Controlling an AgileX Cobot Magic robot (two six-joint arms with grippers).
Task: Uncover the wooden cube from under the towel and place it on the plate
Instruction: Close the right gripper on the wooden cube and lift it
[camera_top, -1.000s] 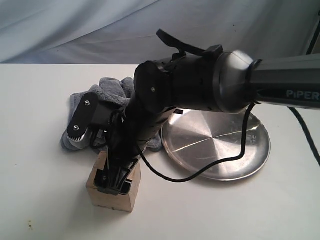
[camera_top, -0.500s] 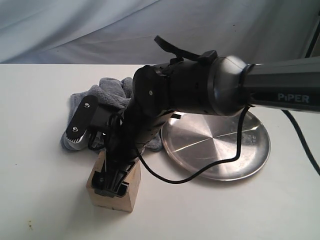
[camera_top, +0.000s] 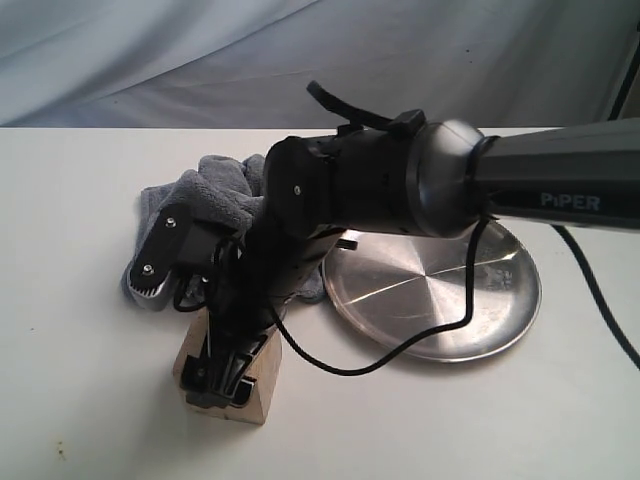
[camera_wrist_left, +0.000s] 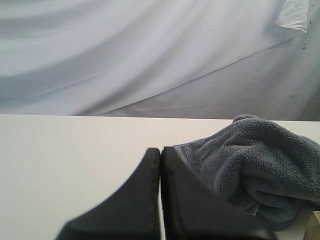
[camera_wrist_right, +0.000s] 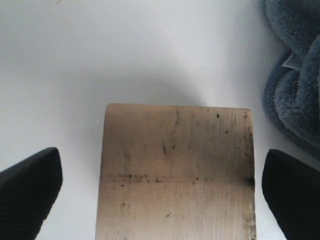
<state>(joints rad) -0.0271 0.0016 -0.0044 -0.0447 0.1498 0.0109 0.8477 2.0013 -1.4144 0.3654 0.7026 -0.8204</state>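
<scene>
White desk (camera_top: 60, 330) carries everything. The round brushed-steel plate (camera_top: 470, 300), nothing on it, lies off to one side of my right end effector (camera_wrist_right: 162, 192), near but apart. The fluffy grey towel (camera_top: 215, 190) is bunched just behind it, off the cube. The pale, scuffed wooden cube (camera_wrist_right: 175, 170) sits on the desk between its wide-spread fingers, gripping nothing, lined up for a pinch, I judge. Left end effector (camera_wrist_left: 160, 200) is pressed closed, empty, raised well above the desk, away from the towel.
</scene>
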